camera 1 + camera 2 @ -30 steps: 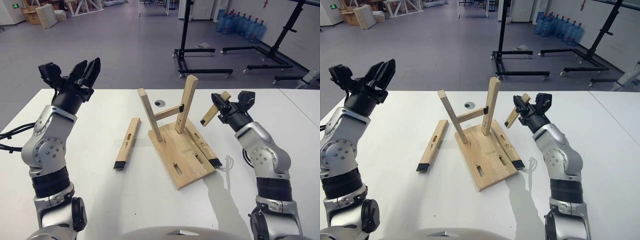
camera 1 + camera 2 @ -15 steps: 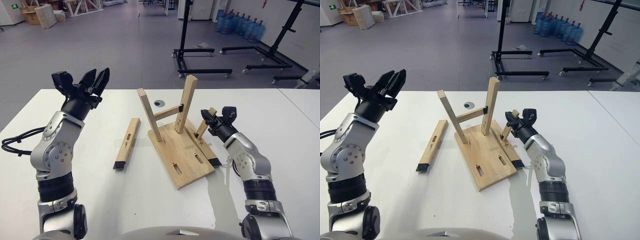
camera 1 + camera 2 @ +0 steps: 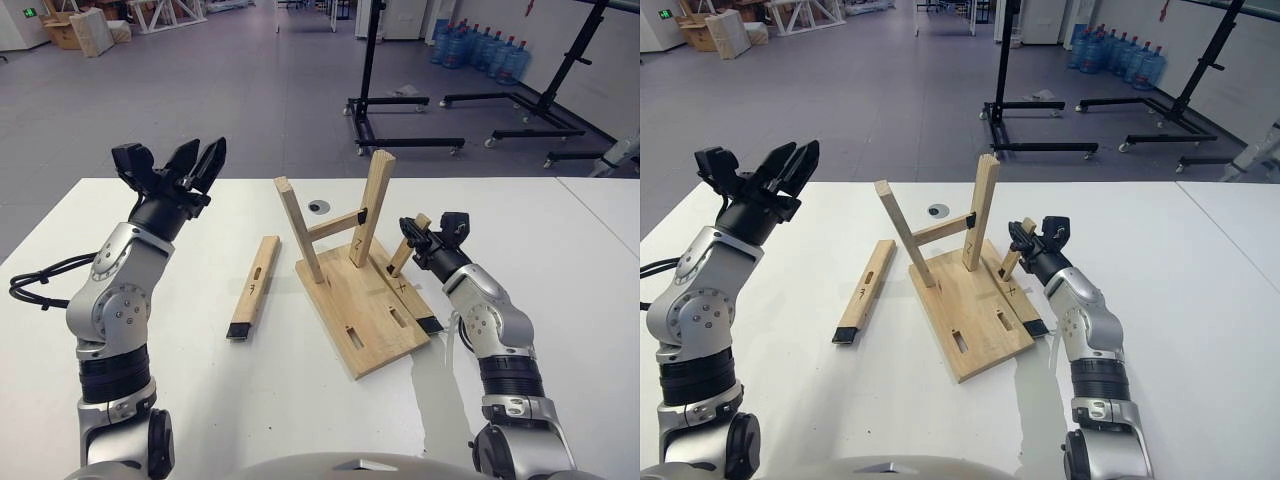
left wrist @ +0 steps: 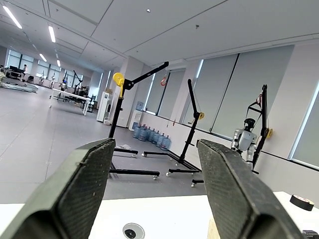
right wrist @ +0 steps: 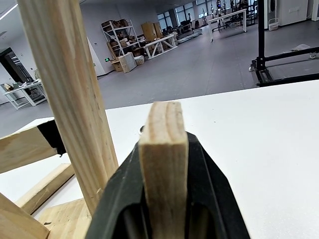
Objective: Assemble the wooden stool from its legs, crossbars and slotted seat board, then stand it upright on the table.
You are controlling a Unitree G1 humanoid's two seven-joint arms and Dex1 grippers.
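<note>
Your right gripper (image 3: 425,238) has dropped from its raised spot out to the right a second ago and now sits low beside the stool frame, clenched on a short crossbar (image 3: 408,247). The bar's lower end points down at the right edge of the seat board (image 3: 365,310); you cannot tell whether it touches. Your left gripper (image 3: 187,163) has drifted inward over the bench (image 3: 250,400) and hangs raised with its fingers spread, grasping nothing.

The parts on the bench lie as they did before. Count one seat board lying flat at the centre, with two open slots in its near half. Two standing legs rise from its far half, the left one (image 3: 300,230) tilted and the right one (image 3: 372,208) nearly upright. One fitted crossbar (image 3: 335,225) joins them. One loose leg (image 3: 254,285) lies on the bench well left of the board, and a fourth leg (image 3: 412,298) lies along the board's right edge.

The right wrist view gives you the held bar end-on between dark fingers (image 5: 117,199), just beside the upright leg. The left wrist view looks out between two parted fingers at the hall, with a round hole (image 4: 130,231) in the bench below.
</note>
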